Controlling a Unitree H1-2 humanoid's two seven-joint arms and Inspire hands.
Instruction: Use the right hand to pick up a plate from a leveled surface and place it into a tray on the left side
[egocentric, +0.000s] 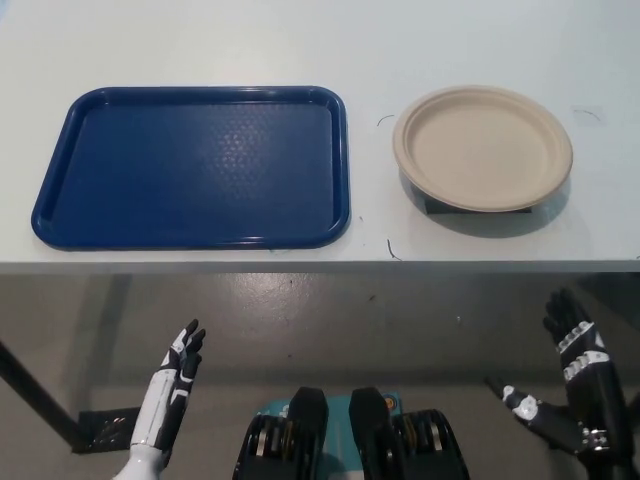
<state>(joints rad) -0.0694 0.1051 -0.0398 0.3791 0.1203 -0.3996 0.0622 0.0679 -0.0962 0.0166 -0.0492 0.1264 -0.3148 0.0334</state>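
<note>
The black right hand (575, 345) is hanging below the table's near edge, fingers spread, holding nothing. The white left hand (180, 365) is resting low at the left, also spread. The plate (482, 147) is sitting raised on a dark block (440, 207) at the right of the table (200, 40); its overhanging rim is probably offering the best grip. The blue tray (190, 167) is lying empty to its left, with bare tabletop between.

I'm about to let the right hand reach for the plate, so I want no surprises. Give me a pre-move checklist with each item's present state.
1. Right hand holds nothing, fingers apart: ok.
2. Plate bare, nothing on it: ok.
3. Plate sits raised on a dark support, edge exposed for gripping: ok.
4. Blue tray holds nothing, room for the plate: ok.
5. Left hand low, below the table edge, clear of the tray: ok.
6. Whether the support is fixed in place: cannot tell.
</note>
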